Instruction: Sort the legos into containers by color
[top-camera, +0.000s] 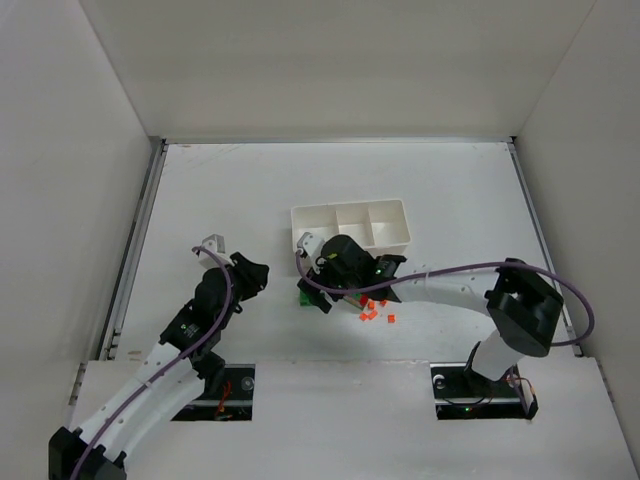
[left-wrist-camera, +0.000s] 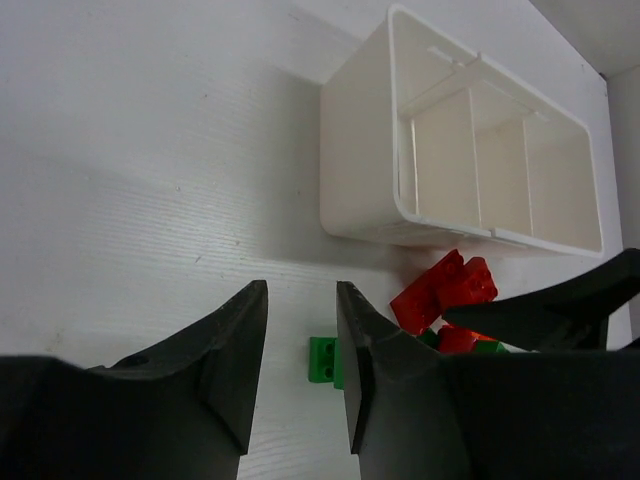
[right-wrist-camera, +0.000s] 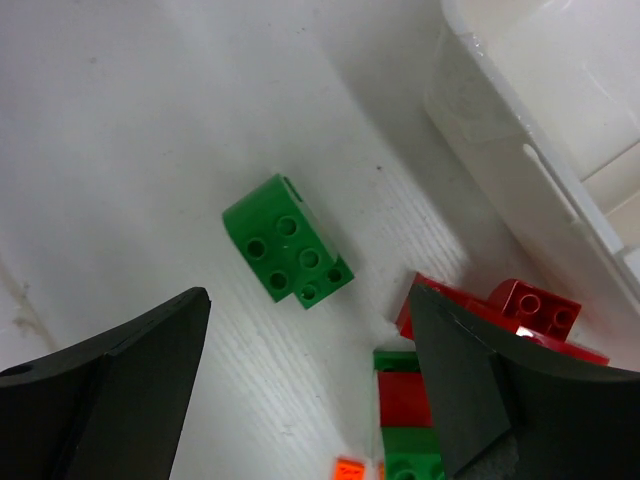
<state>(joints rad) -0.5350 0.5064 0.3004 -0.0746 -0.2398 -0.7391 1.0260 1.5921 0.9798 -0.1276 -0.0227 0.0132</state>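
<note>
Your right gripper (right-wrist-camera: 310, 291) hangs over the white table (top-camera: 250, 180) with its jaws spread wide and nothing between them. A single green brick (right-wrist-camera: 290, 250) lies flat on the table under that gap, and neither finger touches it. Beside it you have a small heap of red bricks (right-wrist-camera: 530, 310) with a couple more green pieces (right-wrist-camera: 405, 465) mixed in. The right finger hides part of that heap. The orange bits (top-camera: 372, 310) are scattered on the table at the near side of the heap, on the side towards the right arm's base. The white tray (top-camera: 345, 206) sits just beyond the heap, its three compartments in a row, and the red bricks lie close against its near wall. You cannot tell from these views whether they touch it. Every brick you can see is on the table, outside the tray. Your left gripper (left-wrist-camera: 300, 290) is off to the left of the pile, pointing towards it, with its jaws drawn in to a narrow gap and holding nothing. The single green brick shows on the table past its fingertips, partly behind the right-hand finger, well short of the tray's left end.
</note>
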